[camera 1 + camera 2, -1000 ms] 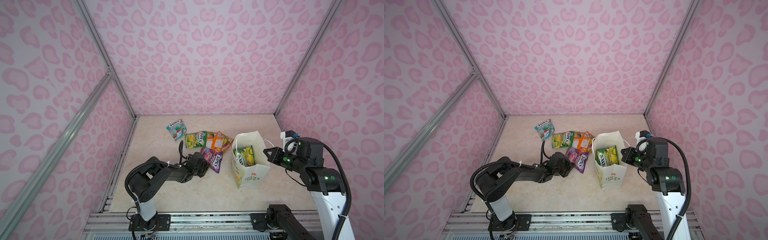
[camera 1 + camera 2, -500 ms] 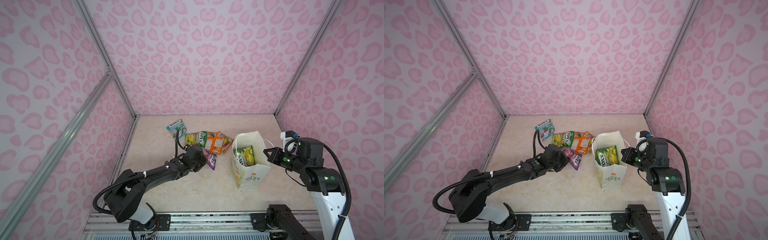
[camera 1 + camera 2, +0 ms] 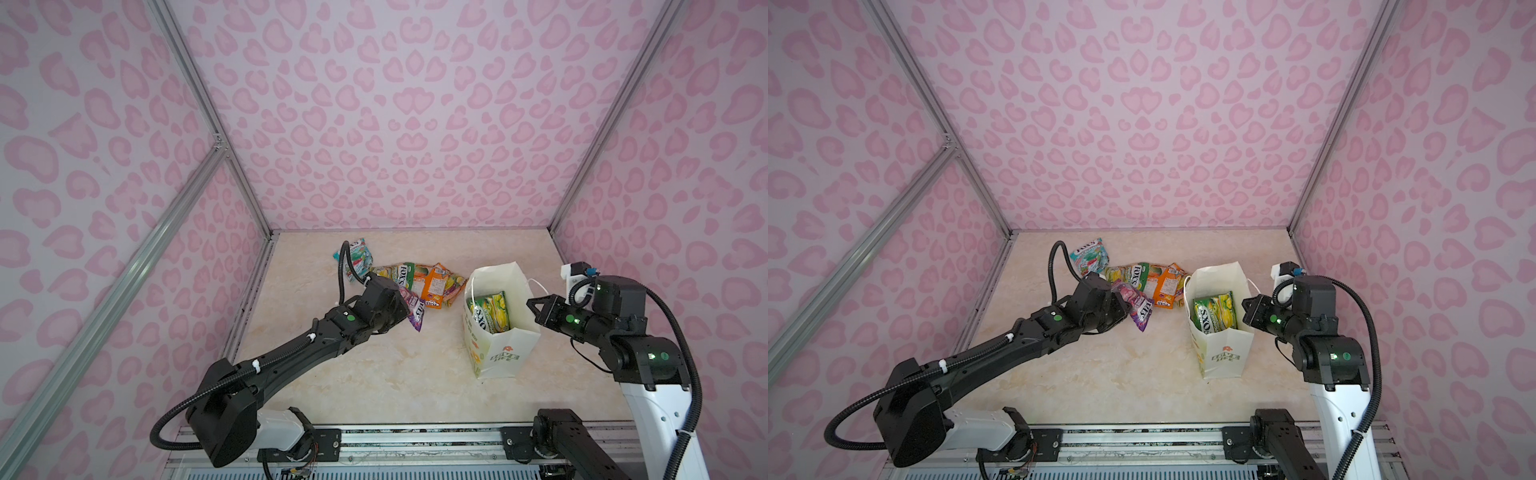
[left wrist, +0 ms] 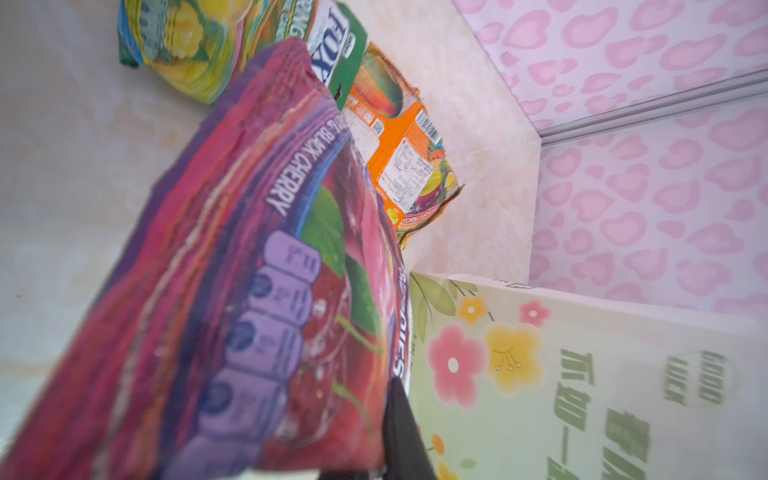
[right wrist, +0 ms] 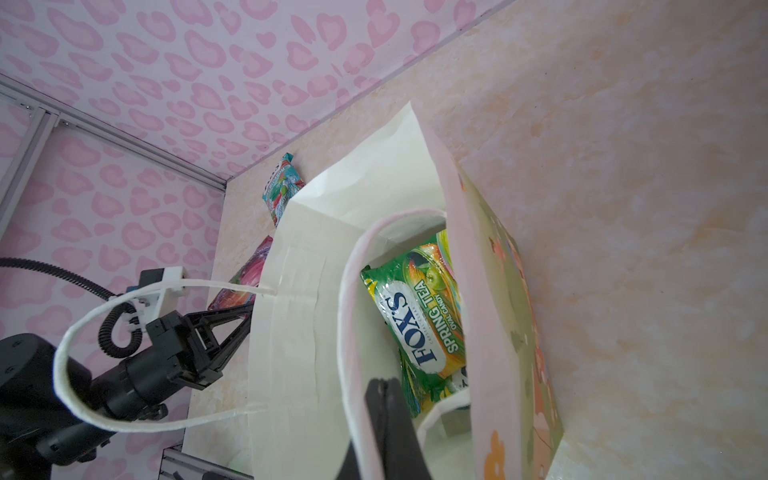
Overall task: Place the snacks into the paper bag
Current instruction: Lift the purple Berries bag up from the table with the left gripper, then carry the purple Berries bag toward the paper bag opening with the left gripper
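My left gripper point(image 3: 401, 311) is shut on a purple snack pouch point(image 3: 415, 309), which hangs off the table just left of the paper bag point(image 3: 498, 353). In the left wrist view the pouch point(image 4: 257, 291) fills much of the left half and hides all but one dark finger point(image 4: 401, 428). The white bag stands upright and open with a green-yellow pouch point(image 5: 419, 316) inside. My right gripper point(image 5: 384, 384) is shut on the bag's near handle at the right rim. Teal point(image 3: 359, 255), green-yellow point(image 3: 397, 274) and orange point(image 3: 436, 286) pouches lie on the table behind.
Pink patterned walls close in the beige table point(image 3: 374, 374) at the back and both sides. The bag's other handle loop point(image 5: 83, 353) hangs out toward the left arm. A metal rail point(image 3: 374, 444) runs along the front edge.
The left arm has stretched out toward the back, carrying the purple pouch up off the table beside the bag. The right arm and the bag have not moved.
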You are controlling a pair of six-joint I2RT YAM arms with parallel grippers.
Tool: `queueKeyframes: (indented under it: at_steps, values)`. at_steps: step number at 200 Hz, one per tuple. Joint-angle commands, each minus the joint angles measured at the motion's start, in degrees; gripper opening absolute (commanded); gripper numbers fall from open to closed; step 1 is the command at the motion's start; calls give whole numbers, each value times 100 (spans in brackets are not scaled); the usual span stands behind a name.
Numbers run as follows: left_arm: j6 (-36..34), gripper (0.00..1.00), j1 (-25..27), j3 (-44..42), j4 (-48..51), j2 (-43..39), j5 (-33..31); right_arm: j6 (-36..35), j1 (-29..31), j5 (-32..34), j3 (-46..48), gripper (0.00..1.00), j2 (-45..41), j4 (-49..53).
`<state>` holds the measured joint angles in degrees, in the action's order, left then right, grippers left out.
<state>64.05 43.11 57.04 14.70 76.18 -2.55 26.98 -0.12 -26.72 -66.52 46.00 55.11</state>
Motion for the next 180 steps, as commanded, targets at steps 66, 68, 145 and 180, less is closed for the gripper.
queueKeyframes:
  at_steps: [66, 68, 145, 180]
  values:
    - [-2147, 3, -242, 1821, 2218, -1052, -389, 87, -14, 13, 89, 0, 23, -297]
    - [-2192, 3, -246, 1897, 2260, -1048, -377, 88, -14, 10, 87, 0, 30, -303]
    - [-2809, 3, -34, 4513, 2533, -110, 662, 96, -16, 79, 17, 0, 111, -299]
    - [-2945, 3, 373, 5708, 2569, 653, 878, 125, -22, 73, -6, 0, 129, -317]
